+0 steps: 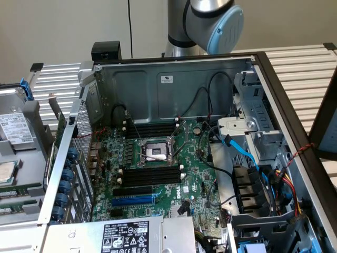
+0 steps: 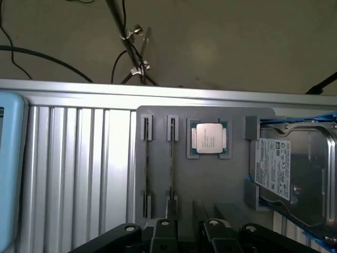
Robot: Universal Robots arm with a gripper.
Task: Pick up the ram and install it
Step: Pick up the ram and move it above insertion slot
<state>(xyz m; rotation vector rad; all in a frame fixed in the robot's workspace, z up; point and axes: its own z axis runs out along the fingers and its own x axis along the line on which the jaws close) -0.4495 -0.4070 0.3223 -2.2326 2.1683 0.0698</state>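
- Slatted aluminium table (image 2: 79,158): it carries the grey parts holder (image 2: 210,184), and its ribs run on past the holder's edge.
- Computer case (image 1: 174,79): it lies open just beside the holder, on the exterior view's right of it, with its lid side off.
- Robot arm (image 1: 210,21): seen in the exterior view, its silver and blue joint rises behind the case's back wall, well apart from the holder.
- Motherboard (image 1: 189,174): this large green board lies on the case floor on the far side of the case wall from the holder. Its black memory slots (image 1: 152,176) flank the CPU socket (image 1: 155,153), and no stick stands in them.
- Hard drive (image 2: 292,174): it rests label up in a blue-edged bay at one end of the holder.
- Gripper (image 2: 187,240): it hangs above the holder's edge, close to the stick slots. Its black linkages are spread wide, and nothing is held or touched.
- The ram (image 2: 172,158): it stands on edge in a clip slot of the holder, just beside the processor pocket on the side away from the hard drive. A second thin strip sits in the neighbouring slot; I cannot tell whether it is another stick.
- Processor chip (image 2: 209,138): it lies flat in its square pocket of the holder, metal lid up, between the ram and the hard drive.
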